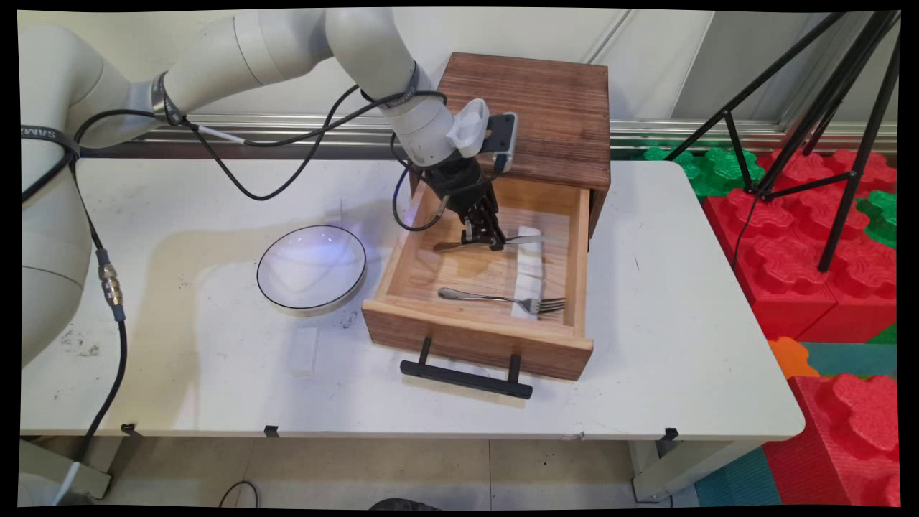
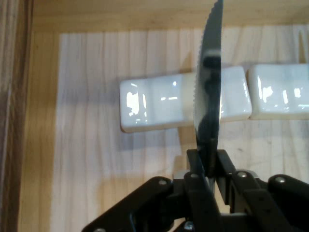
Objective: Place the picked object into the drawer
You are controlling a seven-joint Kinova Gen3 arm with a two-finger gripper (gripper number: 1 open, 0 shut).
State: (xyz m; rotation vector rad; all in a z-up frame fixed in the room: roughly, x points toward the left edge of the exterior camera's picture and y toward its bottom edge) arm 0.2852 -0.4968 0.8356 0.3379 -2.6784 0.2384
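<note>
Gripper: the gripper [image 1: 490, 239] is reaching down into the open drawer [image 1: 402, 251], its jaws closed on a knife [image 1: 531, 240] and pinching it near the middle of its length.
Knife: it is lying level in the grip, above the drawer floor in the back half; in the main view its blade is pointing toward 3 o'clock and its handle toward 9 o'clock. In the hand view the serrated blade [image 2: 208, 82] is rising toward 12 o'clock from between the fingers [image 2: 195, 166].
Rests: two white ceramic rests [image 1: 530, 266] are lying end to end on the drawer floor, running from the back toward the front at the right. The knife blade is crossing over the rear one [image 2: 154, 104]; the other [image 2: 280, 96] is showing at 3 o'clock in the hand view.
Fork: a fork [image 1: 502, 299] is lying across the front of the drawer, its tines at 3 o'clock and sitting on the front rest.
Cabinet: the drawer is standing pulled out from a dark wooden cabinet [image 1: 546, 108], its black handle [image 1: 467, 378] at 6 o'clock.
Plate: a white plate [image 1: 311, 268] with a dark rim is sitting on the table [image 1: 682, 301] at 9 o'clock from the drawer, just beside it.
Block: a small white block [image 1: 303, 350] is lying at 6 o'clock from the plate.
</note>
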